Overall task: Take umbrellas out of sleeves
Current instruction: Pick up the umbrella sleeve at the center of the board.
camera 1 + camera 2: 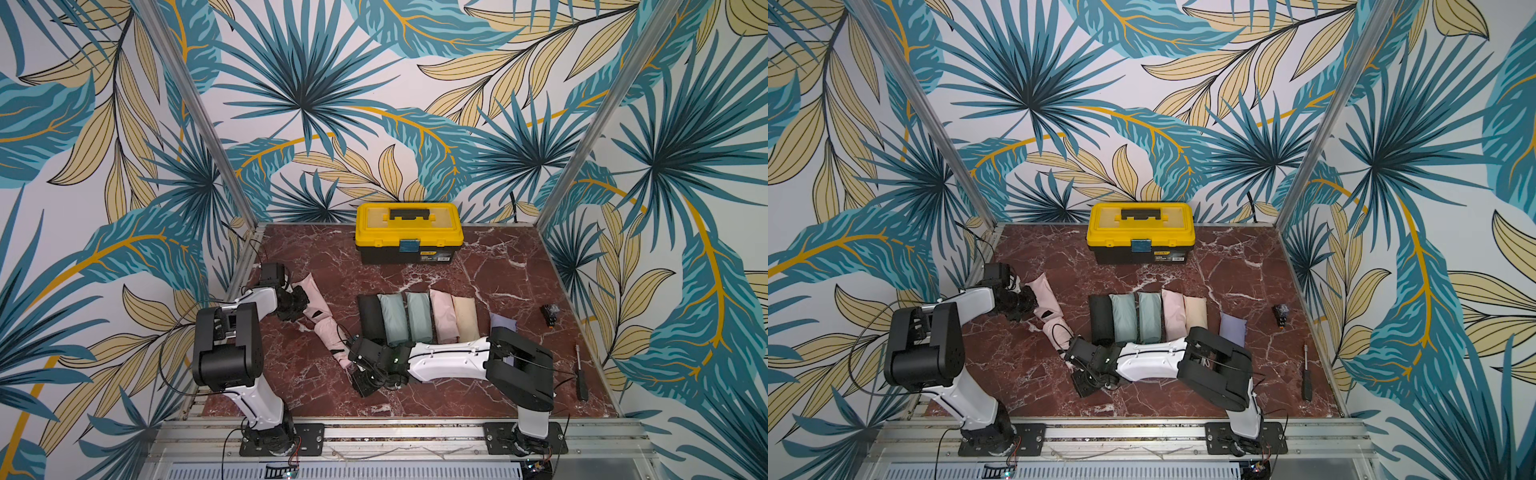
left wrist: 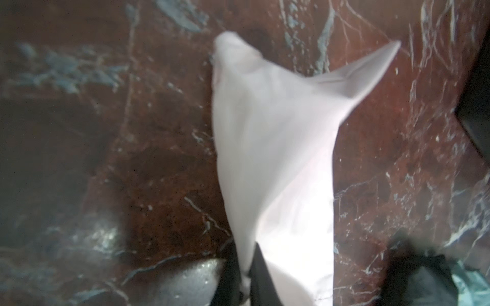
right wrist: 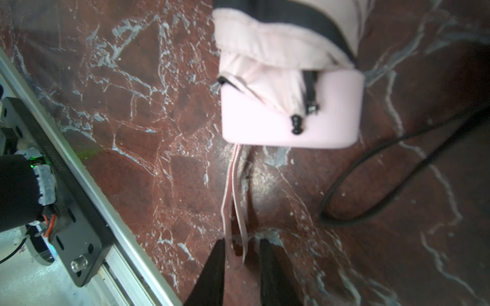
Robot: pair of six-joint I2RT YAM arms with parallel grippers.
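Your left gripper [image 2: 245, 267] is pressed shut on the limp, smooth pink sleeve [image 2: 273, 145]. The right gripper [image 3: 242, 254] stands slightly spread around the woven wrist loop [image 3: 233, 201] of the blocky pink umbrella handle [image 3: 265, 124]. That pink umbrella [image 1: 330, 336], in front of the yellow-lidded toolbox [image 1: 409, 232] toward your left arm, looks only part-drawn, and the six plump pouches [image 1: 417, 318] rowed nearer it seem still sleeved.

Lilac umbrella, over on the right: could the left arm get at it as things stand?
Probably not. The left gripper is shut on the pink sleeve, and the lilac umbrella lies past the whole row, its near end hidden behind the right arm.
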